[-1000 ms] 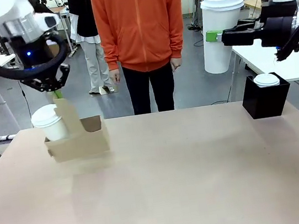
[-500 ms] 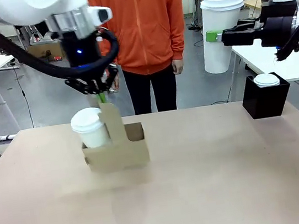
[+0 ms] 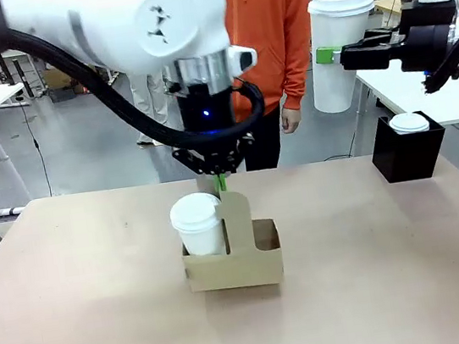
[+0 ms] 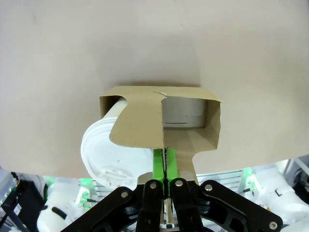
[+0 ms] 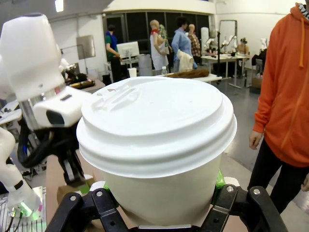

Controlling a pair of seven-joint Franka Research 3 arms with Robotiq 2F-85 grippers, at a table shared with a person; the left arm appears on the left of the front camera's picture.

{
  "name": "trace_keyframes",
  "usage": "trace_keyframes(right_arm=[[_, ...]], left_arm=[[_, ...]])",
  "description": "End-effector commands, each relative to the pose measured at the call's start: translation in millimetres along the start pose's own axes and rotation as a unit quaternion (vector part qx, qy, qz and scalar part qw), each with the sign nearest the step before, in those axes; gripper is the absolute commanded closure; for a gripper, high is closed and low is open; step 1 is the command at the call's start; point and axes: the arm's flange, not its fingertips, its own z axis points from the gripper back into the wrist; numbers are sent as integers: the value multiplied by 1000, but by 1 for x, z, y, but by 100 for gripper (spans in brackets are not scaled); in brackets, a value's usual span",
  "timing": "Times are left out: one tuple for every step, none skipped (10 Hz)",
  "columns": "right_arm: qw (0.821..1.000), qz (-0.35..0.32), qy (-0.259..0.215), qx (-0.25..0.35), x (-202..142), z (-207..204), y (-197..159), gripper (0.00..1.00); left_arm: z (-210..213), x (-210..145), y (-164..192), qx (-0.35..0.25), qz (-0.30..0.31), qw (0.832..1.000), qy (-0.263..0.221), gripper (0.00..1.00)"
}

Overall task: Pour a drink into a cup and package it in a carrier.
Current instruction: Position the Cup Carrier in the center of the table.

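Note:
My left gripper is shut on the upright handle panel of the brown cardboard carrier, near the middle of the table. The white lidded cup stands in the carrier's left pocket; the right pocket is empty. I cannot tell whether the carrier touches the table. From the left wrist, the green pads pinch the handle above the carrier and the cup's lid. My right gripper hangs at the far right, shut on another white lidded cup. The drink is out of view.
A person in an orange hoodie stands at the far side of the table, behind my left arm. A black box with a white lid on top sits at the table's far right corner. The near half of the tabletop is bare.
My left arm has carried the carrier and cup from the table's far left toward the middle and nearer the camera. The right arm and its cup have not moved.

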Motion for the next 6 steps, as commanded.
trace_keyframes(right_arm=[[1000, 1, -7, 1, 4, -2, 1, 20], [1000, 1, -7, 1, 4, -2, 1, 20], [1000, 1, -7, 1, 4, -2, 1, 20], [1000, 1, -7, 1, 4, -2, 1, 20], [1000, 1, -7, 1, 4, -2, 1, 20], [1000, 1, -7, 1, 4, -2, 1, 20]], left_arm=[[-10, 7, -20, 9, 6, 1000, -1, 98], [-18, 4, -29, 13, 2, 1000, 2, 98], [-23, 1, -34, 13, 4, 1000, -3, 98], [-29, -1, -38, 16, 8, 1000, -8, 98], [-33, -2, -38, 12, 20, 1000, -11, 98], [-38, -4, -37, 11, 23, 1000, -9, 98]])
